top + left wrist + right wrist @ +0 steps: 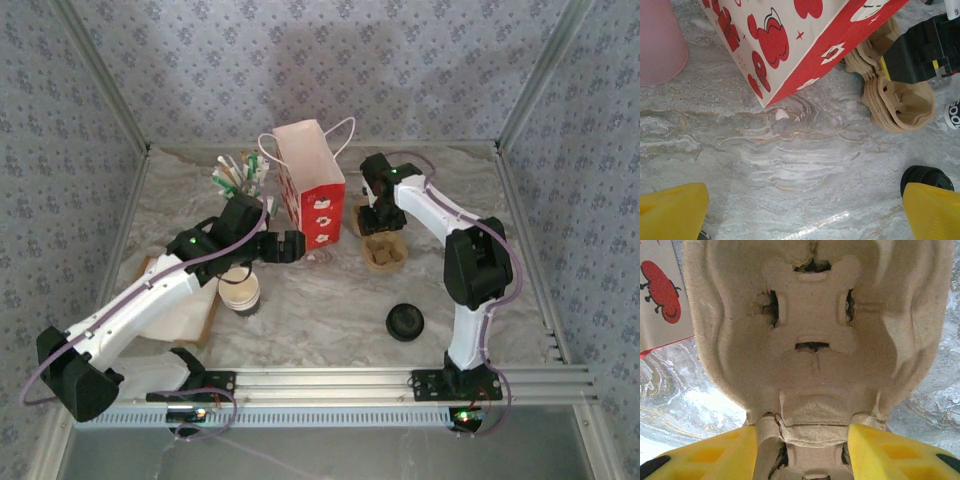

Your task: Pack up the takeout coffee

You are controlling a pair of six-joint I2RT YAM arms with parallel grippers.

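Your right claw straddled the cup carrier at its centre rib, pads still apart: about to grasp it, likely for a balanced lift. Carrier sat on the tabletop just beside the paper bag. Left claw released, near the bag, probably to steady it.
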